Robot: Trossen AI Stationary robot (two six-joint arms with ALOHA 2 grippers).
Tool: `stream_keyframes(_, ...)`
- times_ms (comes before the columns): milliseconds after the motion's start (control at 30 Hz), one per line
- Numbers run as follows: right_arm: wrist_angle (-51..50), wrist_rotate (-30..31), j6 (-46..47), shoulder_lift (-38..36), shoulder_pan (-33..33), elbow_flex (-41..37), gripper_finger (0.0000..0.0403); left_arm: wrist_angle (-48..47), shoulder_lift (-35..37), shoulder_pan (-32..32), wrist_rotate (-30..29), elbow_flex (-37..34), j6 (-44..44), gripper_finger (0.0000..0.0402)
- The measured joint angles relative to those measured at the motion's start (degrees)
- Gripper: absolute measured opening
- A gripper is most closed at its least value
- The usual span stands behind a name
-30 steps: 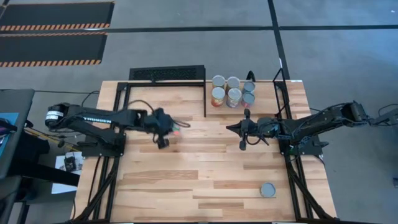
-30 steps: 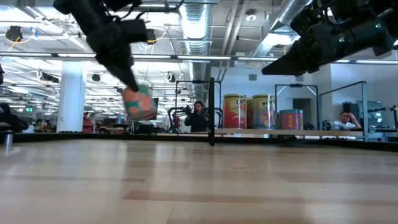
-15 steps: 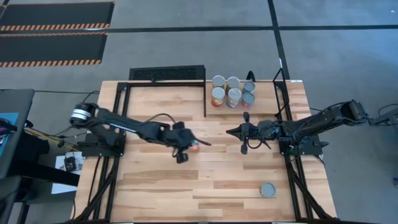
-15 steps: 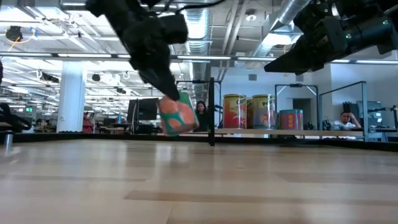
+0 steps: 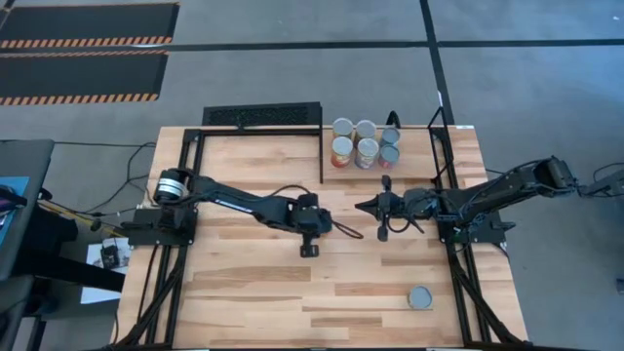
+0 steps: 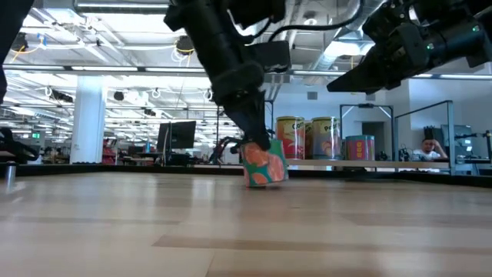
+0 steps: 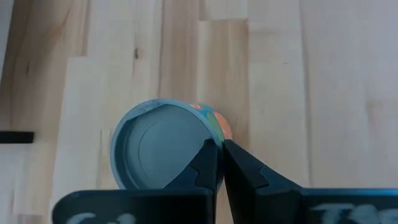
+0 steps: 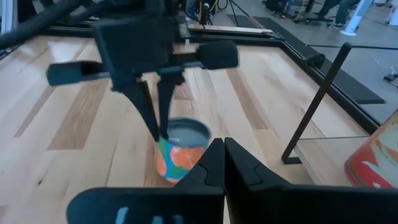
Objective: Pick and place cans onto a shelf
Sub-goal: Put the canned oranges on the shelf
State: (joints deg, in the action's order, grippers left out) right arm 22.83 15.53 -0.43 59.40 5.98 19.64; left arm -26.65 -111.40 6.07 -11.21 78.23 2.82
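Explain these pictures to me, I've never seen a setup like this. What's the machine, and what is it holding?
It is a robot with two dark arms working at a wooden table. One picture looks straight down from above, one looks level across the tabletop, and the other two come from cameras on each arm's wrist. The left tool is near the middle of the table, pinching the rim of a tilted orange-labelled can. The right tool hangs nearby with its fingers together, holding nothing. A group of cans stands at the table's far edge, and a lone can sits near the front edge on the right arm's side.
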Motion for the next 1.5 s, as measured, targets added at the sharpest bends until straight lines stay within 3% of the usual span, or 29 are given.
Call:
stream_keyframes(300,-0.2,0.0,0.0,0.0,0.0,0.0,0.0012,-0.7,-1.3,-1.7,2.7,1.5,-0.3,0.0007)
stream_keyframes(500,-0.2,0.0,0.0,0.0,0.0,0.0,0.0012,-1.1,-1.1,-1.7,3.0,1.5,-1.4,0.0056)
stream_keyframes(667,-0.1,0.0,0.7,0.0,0.0,0.0,0.0012,-1.3,3.7,-1.6,2.9,1.4,-2.6,0.0082)
stream_keyframes(833,-0.1,0.0,0.6,0.0,0.0,0.0,0.0012,1.5,8.8,-1.1,2.9,0.3,-3.3,0.0074)
stream_keyframes(967,-0.3,0.0,0.6,0.0,0.0,0.0,0.0012,15.0,13.8,-0.1,3.1,-8.5,-4.3,0.0044)
stream_keyframes(1133,0.0,0.0,0.5,0.0,0.0,0.0,0.0012,35.2,21.5,-0.2,3.5,-24.7,-2.0,0.0004)
stream_keyframes(1500,1.9,-0.3,0.5,0.0,0.1,0.0,0.0036,73.7,35.0,-1.3,1.6,-53.4,-0.6,0.0001)
